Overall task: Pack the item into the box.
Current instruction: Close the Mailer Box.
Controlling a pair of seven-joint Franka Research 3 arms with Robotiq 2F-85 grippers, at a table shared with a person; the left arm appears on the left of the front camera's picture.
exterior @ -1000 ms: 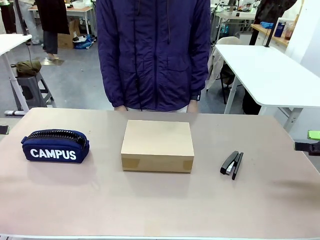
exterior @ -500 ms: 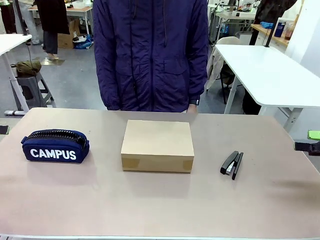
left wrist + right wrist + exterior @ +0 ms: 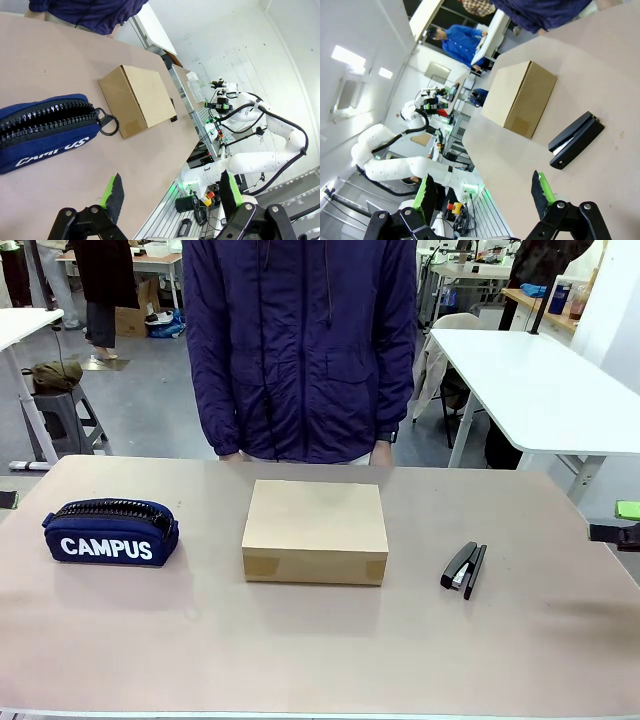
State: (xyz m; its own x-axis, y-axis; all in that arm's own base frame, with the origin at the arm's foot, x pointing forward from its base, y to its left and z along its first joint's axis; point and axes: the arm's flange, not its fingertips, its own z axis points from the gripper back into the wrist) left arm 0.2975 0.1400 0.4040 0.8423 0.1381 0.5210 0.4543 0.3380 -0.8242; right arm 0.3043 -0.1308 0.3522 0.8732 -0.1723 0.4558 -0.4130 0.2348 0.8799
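Observation:
The box (image 3: pixel 315 530) is a plain brown cardboard one, shut, at the table's middle; it also shows as the box (image 3: pixel 137 100) and the box (image 3: pixel 520 97) in the wrist views. The item may be the pencil case or the stapler. My left gripper (image 3: pixel 172 195) is open above the table's left end, near the navy CAMPUS pencil case (image 3: pixel 45 132), with nothing between its fingers. Over the right end my right gripper (image 3: pixel 485 192) is open and holds nothing, and the black stapler (image 3: pixel 576 140) lies ahead of it.
The pencil case (image 3: pixel 110 532) lies left of the box and the stapler (image 3: pixel 464 568) right of it. A person in a dark blue jacket (image 3: pixel 300 340) stands at the far edge, hands (image 3: pixel 382 452) hanging just behind it. A green pad (image 3: pixel 628 509) pokes in at the right edge.
The person has shifted slightly at the far edge. Nothing on the table has moved, and both grippers stay where they were.

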